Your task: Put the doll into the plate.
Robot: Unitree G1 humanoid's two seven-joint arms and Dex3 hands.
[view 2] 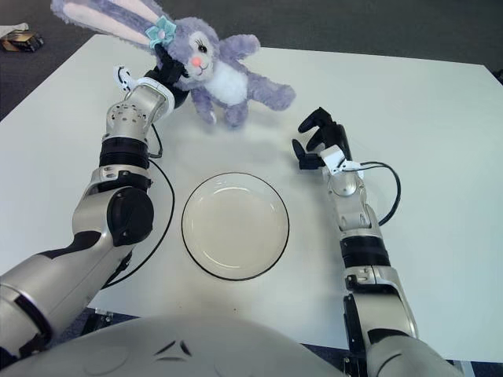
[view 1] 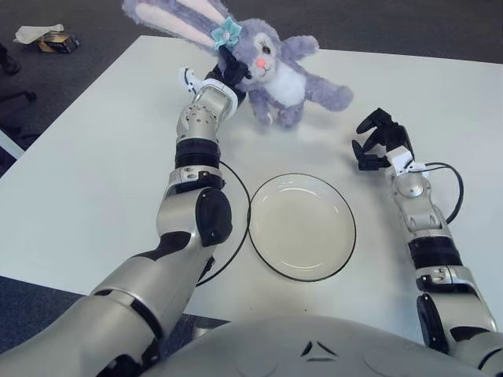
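Plush and surely light, the purple doll (view 1: 275,78) hangs tilted above the table's far side, well beyond the plate (view 1: 302,226), our left hand (view 1: 225,75) clamped at its neck, where we judge the soft body bunches securely, while our right hand (view 1: 381,140) hovers loosely curled near it.

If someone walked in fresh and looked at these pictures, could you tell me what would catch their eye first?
Most likely the purple plush bunny doll at the far side of the white table, gripped near its head by the left hand and tilted. Next, the clear glass plate sitting empty near the robot, and the right hand low and loosely curled to the plate's far right.
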